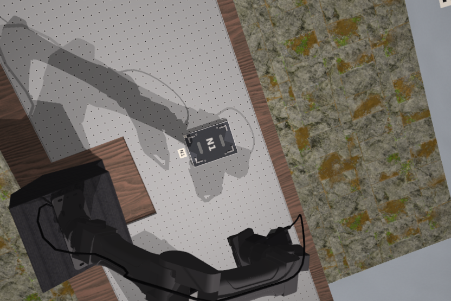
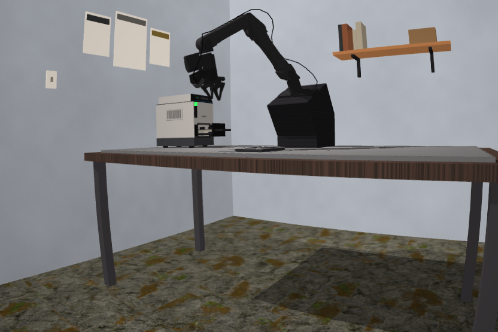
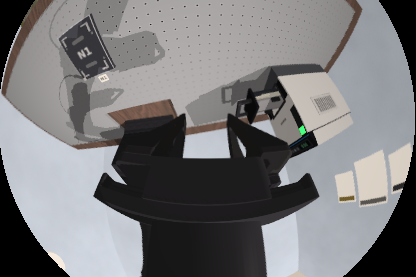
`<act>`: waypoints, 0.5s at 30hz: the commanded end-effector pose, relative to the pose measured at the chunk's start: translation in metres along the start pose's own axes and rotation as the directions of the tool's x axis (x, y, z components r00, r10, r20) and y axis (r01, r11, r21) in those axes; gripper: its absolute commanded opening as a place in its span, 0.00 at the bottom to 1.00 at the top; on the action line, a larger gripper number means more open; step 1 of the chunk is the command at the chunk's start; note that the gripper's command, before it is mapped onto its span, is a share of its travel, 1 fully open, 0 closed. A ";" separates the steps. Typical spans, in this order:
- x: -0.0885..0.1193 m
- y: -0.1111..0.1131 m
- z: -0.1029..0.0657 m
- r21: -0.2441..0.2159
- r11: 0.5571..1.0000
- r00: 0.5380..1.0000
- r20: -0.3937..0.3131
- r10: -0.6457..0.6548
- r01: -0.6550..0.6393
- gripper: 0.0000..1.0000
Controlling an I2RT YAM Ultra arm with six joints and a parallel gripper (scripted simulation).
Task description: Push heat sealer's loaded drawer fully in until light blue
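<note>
The heat sealer (image 2: 175, 125) (image 3: 312, 87), a pale box with a dark base, stands upright at the table's left end in the exterior view. Its light (image 2: 196, 103) (image 3: 302, 130) is green. The drawer's black front (image 2: 219, 130) (image 3: 251, 107) sticks out from the housing, with its handle outward. Pale parts show behind the front, but I cannot make out the sheet or sealing frame. My gripper (image 2: 215, 99) (image 3: 206, 118) is open and empty, fingers pointing down, above the drawer and close to the sealer's top front edge in the exterior view. The top view does not show the sealer.
A flat dark board (image 1: 218, 149) (image 2: 259, 149) (image 3: 95, 45) marked N1 lies on the perforated table top (image 1: 153, 10). A small N1 label (image 1: 182, 153) (image 3: 103, 78) is beside it. The arm's dark base block (image 1: 32, 224) (image 2: 305, 119) stands at the table's edge.
</note>
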State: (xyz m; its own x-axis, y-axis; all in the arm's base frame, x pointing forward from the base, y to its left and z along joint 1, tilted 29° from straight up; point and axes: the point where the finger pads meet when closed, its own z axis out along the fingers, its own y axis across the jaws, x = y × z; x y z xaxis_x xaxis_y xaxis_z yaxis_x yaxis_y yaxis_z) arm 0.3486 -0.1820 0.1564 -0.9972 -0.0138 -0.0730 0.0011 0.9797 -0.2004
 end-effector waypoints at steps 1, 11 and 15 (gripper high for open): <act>0.013 -0.012 -0.008 -0.006 0.994 0.994 0.017 0.106 -0.106 0.45; 0.029 -0.040 -0.003 -0.018 0.960 0.959 0.018 0.281 -0.281 0.45; 0.044 -0.041 0.011 -0.031 0.947 0.947 -0.022 0.320 -0.321 0.45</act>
State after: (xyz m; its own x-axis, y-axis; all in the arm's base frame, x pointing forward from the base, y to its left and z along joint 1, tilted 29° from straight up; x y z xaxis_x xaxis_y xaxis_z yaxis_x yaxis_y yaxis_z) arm 0.3136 -0.2188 0.1427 -0.9668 0.2454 -0.0710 0.2534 0.9567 -0.1431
